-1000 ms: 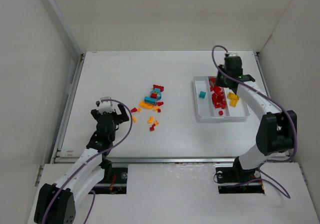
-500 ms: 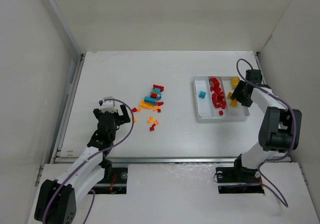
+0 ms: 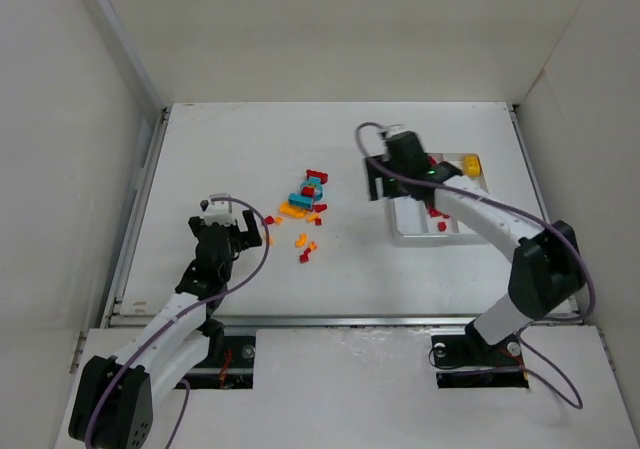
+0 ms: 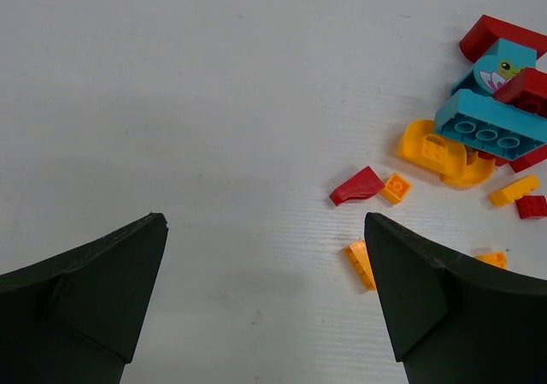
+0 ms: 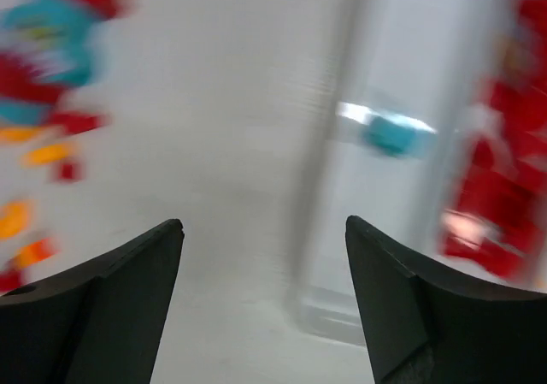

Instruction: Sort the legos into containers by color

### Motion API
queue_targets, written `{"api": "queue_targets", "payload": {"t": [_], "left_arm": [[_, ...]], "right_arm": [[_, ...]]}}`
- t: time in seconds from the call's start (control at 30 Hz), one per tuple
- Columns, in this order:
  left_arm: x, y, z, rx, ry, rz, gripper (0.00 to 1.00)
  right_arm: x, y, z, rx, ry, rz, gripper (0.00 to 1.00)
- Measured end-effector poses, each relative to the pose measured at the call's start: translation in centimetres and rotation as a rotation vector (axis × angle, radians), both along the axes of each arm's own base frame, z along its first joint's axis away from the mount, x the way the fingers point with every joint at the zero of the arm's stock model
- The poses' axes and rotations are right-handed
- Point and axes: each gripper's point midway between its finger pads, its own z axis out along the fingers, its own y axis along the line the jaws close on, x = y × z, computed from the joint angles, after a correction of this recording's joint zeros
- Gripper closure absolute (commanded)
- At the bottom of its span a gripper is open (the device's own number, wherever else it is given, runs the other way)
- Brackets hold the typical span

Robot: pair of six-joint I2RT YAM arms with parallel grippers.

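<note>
Loose legos point(image 3: 308, 195) in red, orange and teal lie mid-table. In the left wrist view a teal brick point(image 4: 491, 127), a curved orange piece point(image 4: 434, 150), a red sliver point(image 4: 357, 186) and a small orange brick point(image 4: 359, 261) show. My left gripper point(image 3: 224, 225) point(image 4: 263, 230) stands open and empty, left of the pile. The white tray point(image 3: 412, 235) holds a teal brick point(image 5: 393, 136) in its left compartment, red bricks point(image 5: 491, 196) in the middle one and a yellow brick point(image 3: 470, 164) at the far right. My right gripper point(image 3: 385, 189) point(image 5: 263, 226) hangs open and empty over the tray's left wall point(image 5: 329, 187).
The right arm lies across most of the tray in the top view. White walls close the table on the left, back and right. The right wrist view is motion-blurred, with the pile point(image 5: 43, 59) at its left edge.
My right gripper swung from the tray's right side to its left edge and opened wide. The left arm has barely moved.
</note>
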Motion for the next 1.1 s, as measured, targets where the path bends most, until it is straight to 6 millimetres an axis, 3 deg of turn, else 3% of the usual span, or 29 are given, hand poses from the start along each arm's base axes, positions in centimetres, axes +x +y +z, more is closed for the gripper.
{"api": "queue_targets", "payload": {"t": [0.03,0.1,0.17,0.23,0.3,0.4,0.5,0.6,0.73,0.97,1.1], "left_arm": [[0.0,0.0,-0.1,0.0,0.002,-0.003,0.0],[0.0,-0.1,-0.1,0.001,0.004,-0.006,0.0],[0.0,-0.1,-0.1,0.003,0.004,-0.007,0.0],[0.0,-0.1,-0.1,0.003,0.004,-0.009,0.0],[0.0,-0.1,-0.1,0.002,0.003,-0.01,0.0],[0.0,-0.1,-0.1,0.002,0.003,-0.01,0.0],[0.0,-0.1,-0.1,0.002,0.003,-0.01,0.0],[0.0,-0.1,-0.1,0.002,0.002,-0.01,0.0],[0.0,-0.1,0.0,0.002,0.001,-0.01,0.0],[0.0,-0.1,0.1,0.0,-0.004,-0.01,0.0],[0.0,-0.2,0.1,-0.001,-0.005,-0.01,0.0]], "right_arm": [[-0.7,5.4,0.9,0.016,-0.024,0.151,0.18],[-2.4,12.8,1.4,0.047,-0.036,0.351,0.19],[-4.3,19.1,0.5,0.067,-0.015,0.515,0.2],[-5.9,23.0,-1.6,0.071,0.03,0.616,0.22],[-7.0,25.3,-4.4,0.06,0.099,0.667,0.22],[-7.5,26.8,-7.7,0.042,0.184,0.677,0.2],[-7.4,27.2,-9.2,0.016,0.222,0.662,0.2],[-7.3,27.2,-9.4,0.003,0.228,0.658,0.2],[-7.5,27.4,-9.4,-0.009,0.223,0.669,0.28],[-9.2,27.9,-10.4,-0.055,0.241,0.715,0.31],[-9.3,27.9,-10.5,-0.071,0.235,0.72,0.45]]}}
